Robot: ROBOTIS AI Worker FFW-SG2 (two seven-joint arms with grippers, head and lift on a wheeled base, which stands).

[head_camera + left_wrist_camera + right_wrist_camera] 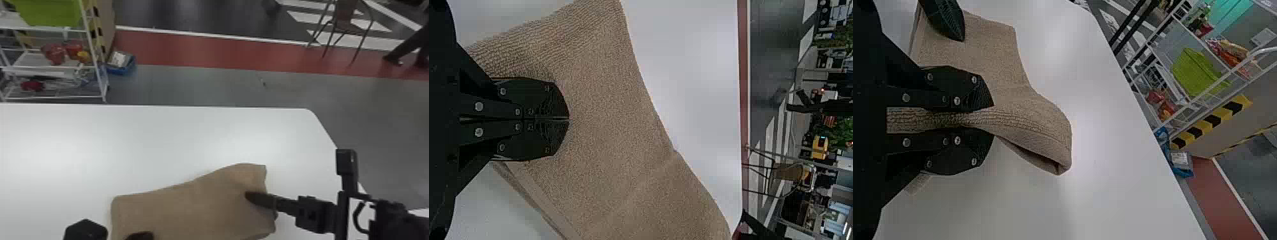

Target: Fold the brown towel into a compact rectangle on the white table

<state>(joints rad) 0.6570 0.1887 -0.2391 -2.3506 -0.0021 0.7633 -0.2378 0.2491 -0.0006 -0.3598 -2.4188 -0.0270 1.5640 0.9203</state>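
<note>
Right gripper (pixel 252 197), lower right in the head view, grasps the brown towel (pixel 191 207), a thick fold of it pinched between the fingers. At the bottom edge, left of centre, the left gripper (pixel 140 236) is closed over the cloth, its fingers together; whether any towel is caught between them I cannot tell. The towel lies across the bottom centre of the frame on the white table (pixel 153 137). Upper left stands a white rack (pixel 54 96) with a green bin (pixel 51 12); a chair (pixel 344 19) is upper right.
</note>
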